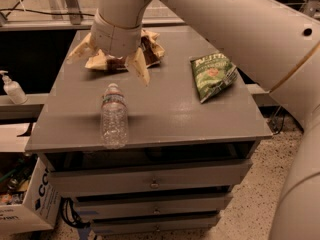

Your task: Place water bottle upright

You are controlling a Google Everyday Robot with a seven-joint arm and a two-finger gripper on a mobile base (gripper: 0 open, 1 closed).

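Observation:
The water bottle (114, 117) is clear and ribbed with a white cap. It lies on its side on the grey table top (170, 109), near the front left, with the cap pointing to the back. My gripper (108, 71) hangs just behind and above the cap. It is open and empty, with one tan finger (80, 48) spread to the left and the other (140, 68) to the right. It does not touch the bottle.
A green chip bag (212, 74) lies at the right of the table. A brown snack bag (150, 46) sits at the back, partly hidden by my wrist. A white pump dispenser (12, 89) stands on a ledge at left. A cardboard box (25, 209) is on the floor at lower left.

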